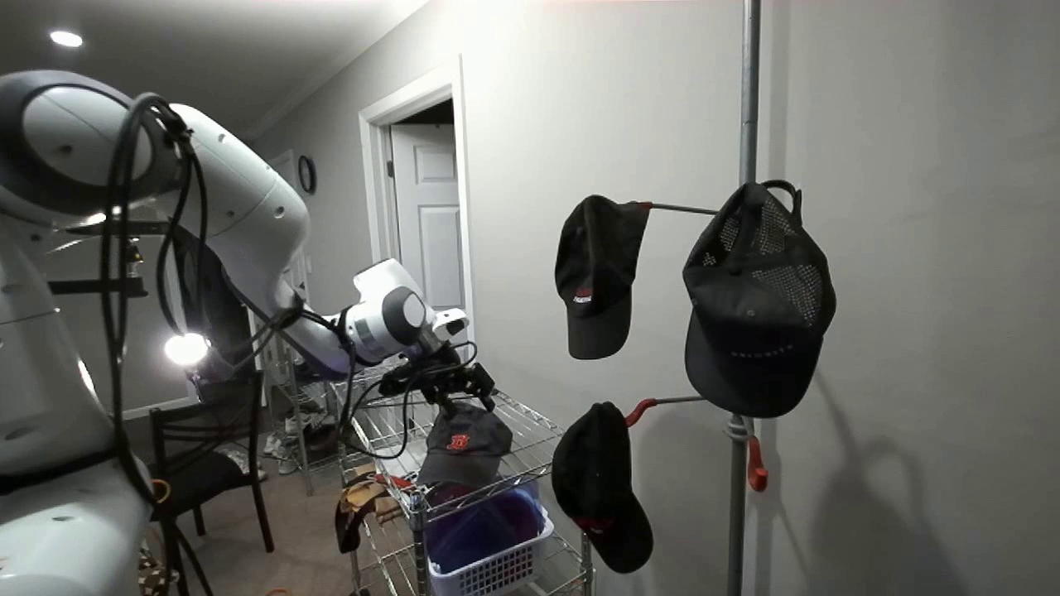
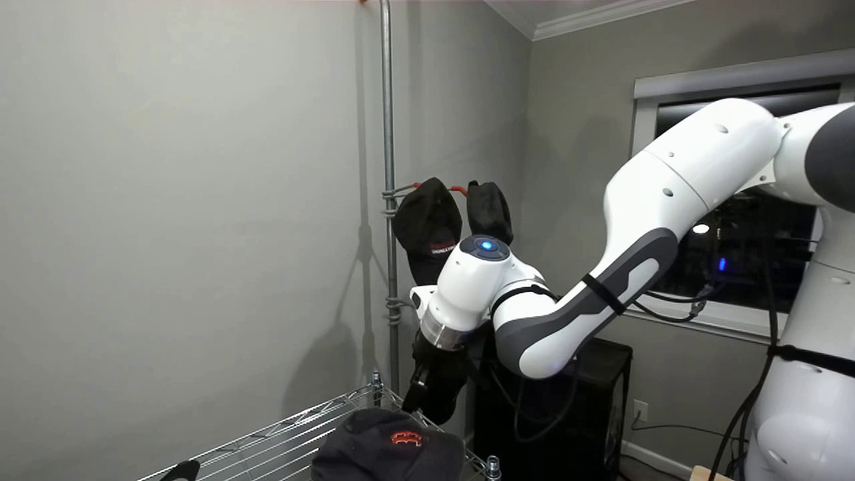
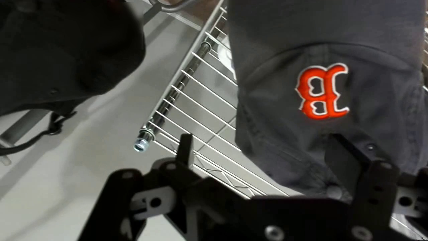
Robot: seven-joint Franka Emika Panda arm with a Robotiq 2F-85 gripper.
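Note:
A dark grey cap (image 1: 468, 463) with a red-orange B emblem lies on a wire shelf (image 1: 530, 430). It also shows in an exterior view (image 2: 387, 447) and in the wrist view (image 3: 267, 110). My gripper (image 1: 471, 405) is just above the cap's crown. In the wrist view, my gripper (image 3: 260, 144) has its fingers wide apart with nothing held. The right finger overlaps the crown; the left is over bare wires. Whether a finger touches the cap, I cannot tell. In an exterior view, the gripper (image 2: 417, 394) is partly lost against dark things behind.
A metal pole (image 1: 749, 99) bears hooks with black caps: an upper one (image 1: 600, 257), a mesh-backed one (image 1: 754, 306) and a lower one (image 1: 592, 480). A dark cap (image 3: 60, 57) is close to the wrist. A white basket (image 1: 489, 571) stands below; a chair (image 1: 207, 472) is behind.

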